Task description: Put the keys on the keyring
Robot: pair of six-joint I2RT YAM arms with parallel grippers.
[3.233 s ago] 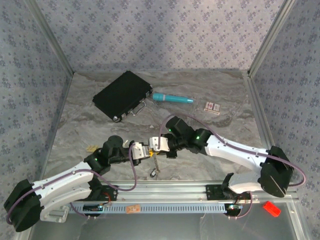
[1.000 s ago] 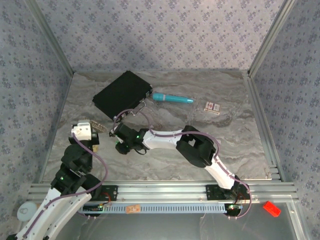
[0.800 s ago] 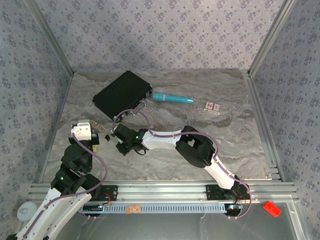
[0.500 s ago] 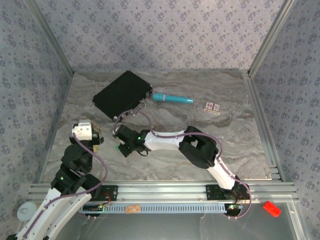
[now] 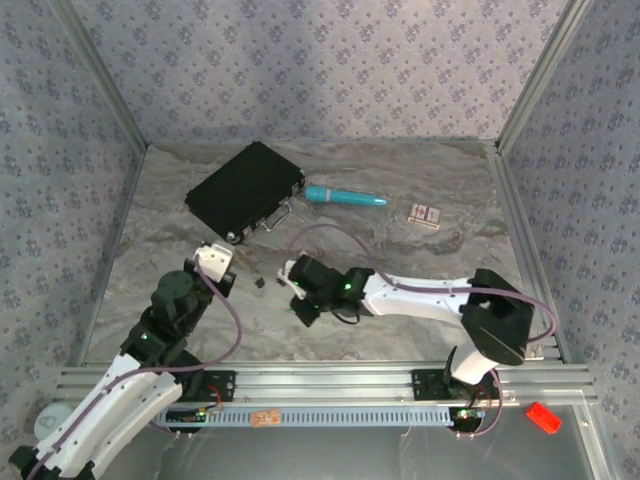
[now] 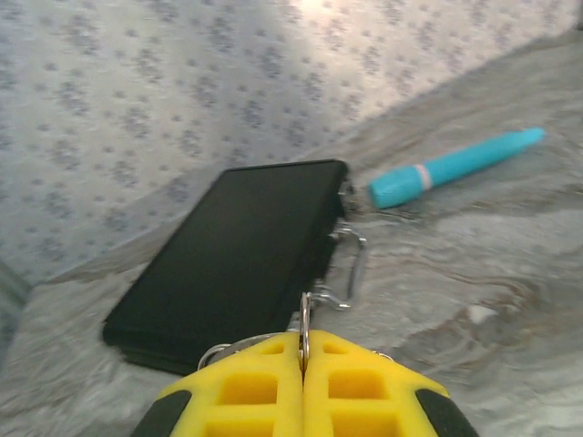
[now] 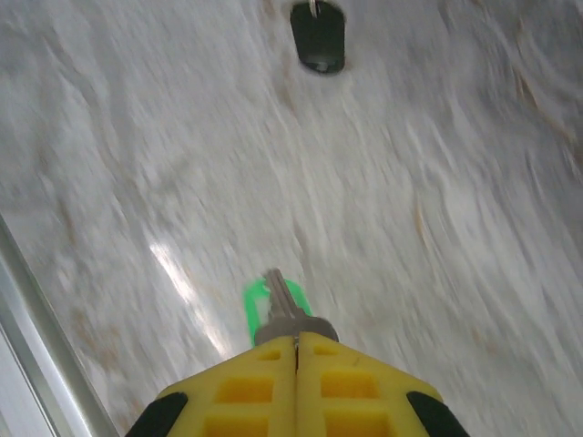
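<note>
The right gripper (image 7: 296,353) is now farther from the black case (image 6: 237,255), shut tight on a key (image 7: 278,296). The left gripper (image 6: 302,357) pinches the keyring (image 6: 304,319).

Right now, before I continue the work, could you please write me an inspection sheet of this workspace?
Surface: grey marbled table, no damage seen.
Job's things: keyring pinched edge-on in the left fingers; green-headed key in the right fingers; dark fob hanging on the chain from the keyring.
Clutter: black case, teal pen, small box; red item beyond the near rail.
Fingers: both pairs shut, each on its item.
Cables: purple cables along both arms, no snag seen.
Surroundings: patterned walls, metal frame.
</note>
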